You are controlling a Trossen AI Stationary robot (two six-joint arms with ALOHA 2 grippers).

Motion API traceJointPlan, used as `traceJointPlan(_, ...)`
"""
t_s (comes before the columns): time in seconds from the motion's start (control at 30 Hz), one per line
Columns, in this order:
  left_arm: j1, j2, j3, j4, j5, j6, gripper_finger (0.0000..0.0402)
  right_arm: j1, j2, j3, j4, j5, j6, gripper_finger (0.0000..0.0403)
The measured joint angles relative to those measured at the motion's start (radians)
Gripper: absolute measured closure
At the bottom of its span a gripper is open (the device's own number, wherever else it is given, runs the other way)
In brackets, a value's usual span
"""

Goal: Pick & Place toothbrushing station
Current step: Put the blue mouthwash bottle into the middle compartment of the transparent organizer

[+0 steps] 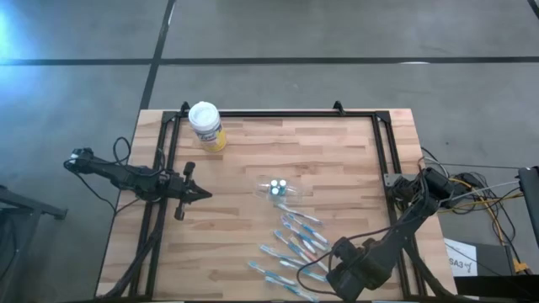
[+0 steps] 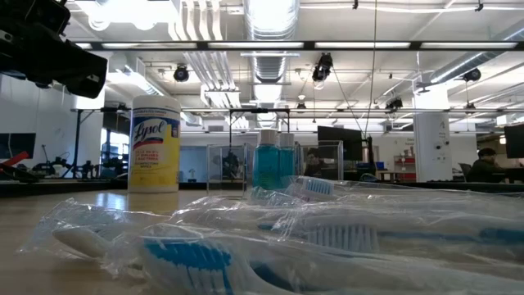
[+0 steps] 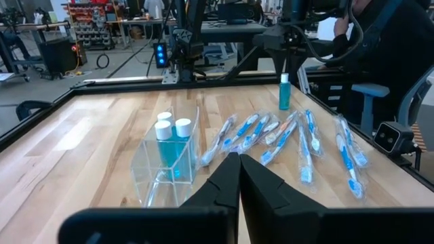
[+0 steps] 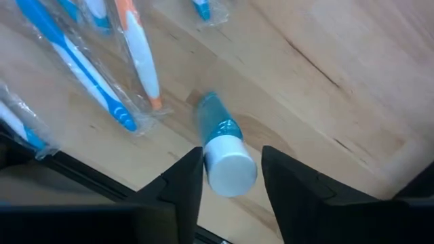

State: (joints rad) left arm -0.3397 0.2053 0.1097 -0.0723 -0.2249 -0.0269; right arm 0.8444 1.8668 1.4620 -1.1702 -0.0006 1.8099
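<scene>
Wooden counter (image 1: 253, 151) near its front right corner is where a small blue white-capped bottle (image 4: 224, 152) stands between the spread fingers of the right tool (image 4: 230, 179), beside wrapped toothbrushes (image 1: 295, 244), and could be toppled by an off-centre closing, while the left tool (image 1: 202, 194) is pressed together.

Bare wood table (image 1: 253, 244) lies open across the left and centre of the high view. Wrapped blue-and-white toothbrushes (image 1: 296, 244) crowd the lower right. A clear plastic holder with white-capped blue bottles (image 1: 277, 188) stands at centre. A yellow canister with white lid (image 1: 206, 126) blocks the upper left. One upright white-capped blue bottle (image 4: 222, 146) stands between the right gripper (image 4: 230, 177) fingers.
</scene>
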Motion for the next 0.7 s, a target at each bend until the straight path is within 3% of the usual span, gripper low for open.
traceJointPlan(0.27,0.0,0.0,0.0,0.0,0.0,-0.002,0.0389,0.0,0.0,0.0,0.033,0.0,-0.004,0.0299)
traceJointPlan(0.7,0.0,0.0,0.0,0.0,0.0,-0.004,0.0392,0.0,-0.004,0.001,0.055,0.001,-0.074,0.0311)
